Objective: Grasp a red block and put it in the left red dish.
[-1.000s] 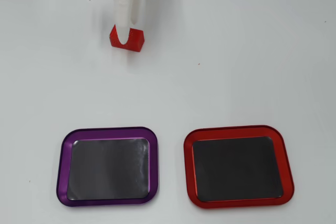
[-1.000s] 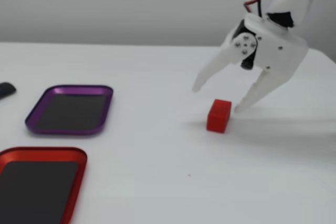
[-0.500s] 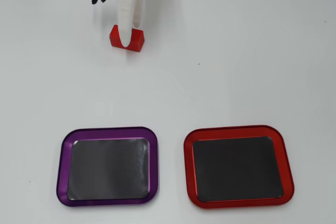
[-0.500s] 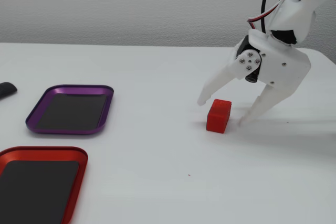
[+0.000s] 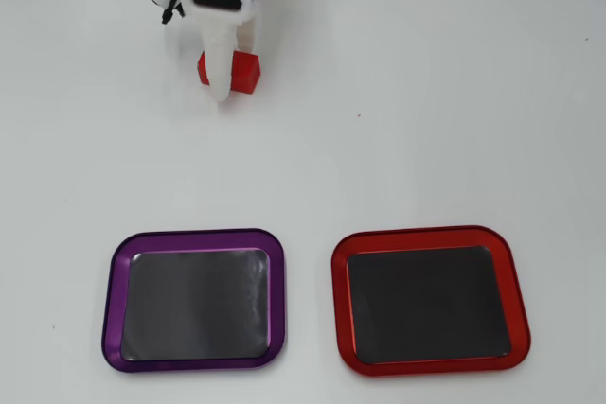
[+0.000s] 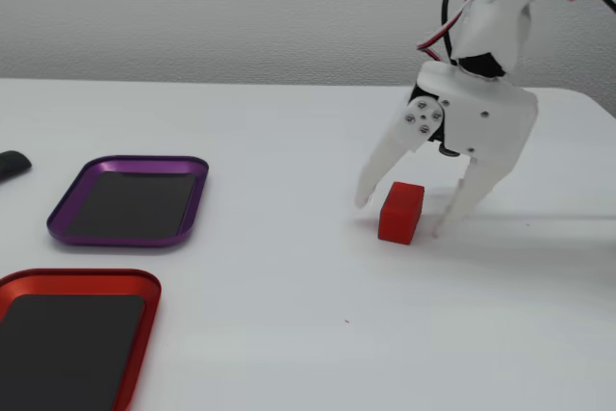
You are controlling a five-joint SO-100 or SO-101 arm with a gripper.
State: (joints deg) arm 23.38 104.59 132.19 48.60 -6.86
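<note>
while the white pincer (image 6: 399,218) straddles it, the red block (image 6: 400,213) sits boxy.

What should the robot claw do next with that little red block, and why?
Probably squeeze shut. In the fixed view the gripper is open and low at the table, one finger on each side of the red block, with gaps on both sides. The block sits on the table, far from the red dish, so gripping likely comes before lifting.
</note>
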